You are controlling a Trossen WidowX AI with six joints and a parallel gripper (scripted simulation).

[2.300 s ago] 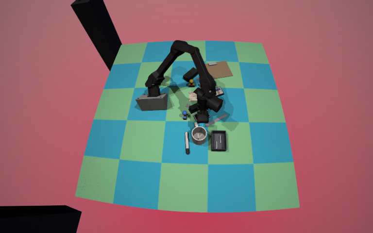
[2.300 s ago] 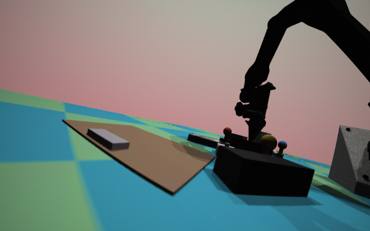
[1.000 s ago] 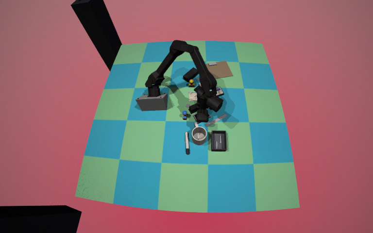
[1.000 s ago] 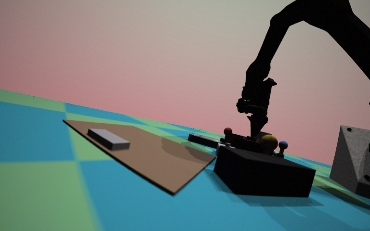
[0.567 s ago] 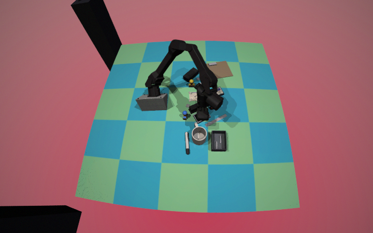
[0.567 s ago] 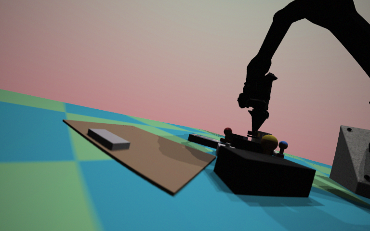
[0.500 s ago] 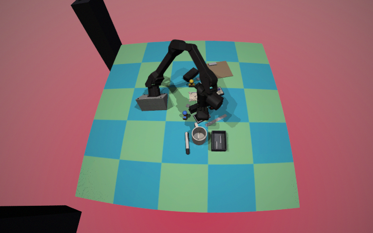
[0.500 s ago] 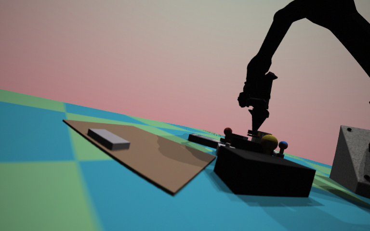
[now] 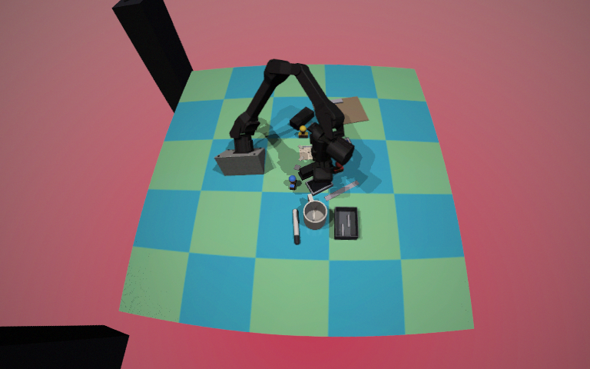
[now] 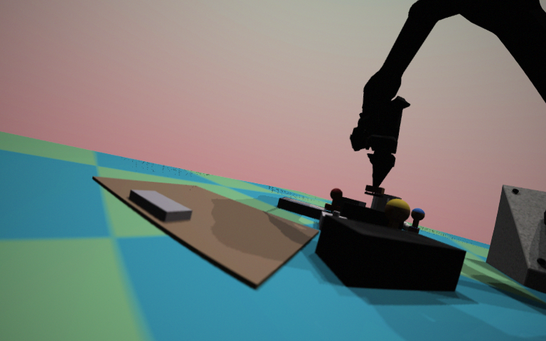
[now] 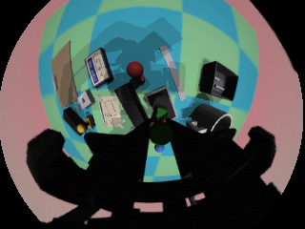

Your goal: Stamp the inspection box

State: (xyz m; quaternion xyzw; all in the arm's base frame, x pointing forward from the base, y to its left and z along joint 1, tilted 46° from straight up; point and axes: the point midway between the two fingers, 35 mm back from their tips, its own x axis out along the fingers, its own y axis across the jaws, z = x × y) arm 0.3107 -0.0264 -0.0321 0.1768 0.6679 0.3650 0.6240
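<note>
My gripper [image 10: 376, 185] [image 11: 158, 121] is shut on a stamp [image 10: 374, 190] [image 11: 160, 135] with a dark green round knob. The stamp hangs in the air close above the dark ink pad [image 9: 319, 187] [image 11: 158, 98]; contact with it does not show. The cream card [image 9: 305, 153] [image 11: 110, 111] lies beyond a black block, with line marks on it; its inspection box cannot be read clearly. Stamps with a red knob [image 9: 339, 167] [image 10: 335, 193] [image 11: 134, 70], a yellow knob [image 9: 303, 129] [image 10: 397, 209] [image 11: 81, 128] and a blue knob [image 9: 292, 178] [image 10: 417, 214] [image 11: 159, 148] stand around. The held stamp's face is hidden.
A mug [image 9: 315, 221] [image 11: 208, 117], a marker [image 9: 296, 224] and an open dark tray [image 9: 346, 237] are near the pad. A pale strip [image 9: 341, 190] [image 11: 172, 72] lies beside it. A brown board [image 9: 356, 111] [image 10: 241, 249] and a black box [image 9: 301, 118] [image 10: 386, 261] lie farther back.
</note>
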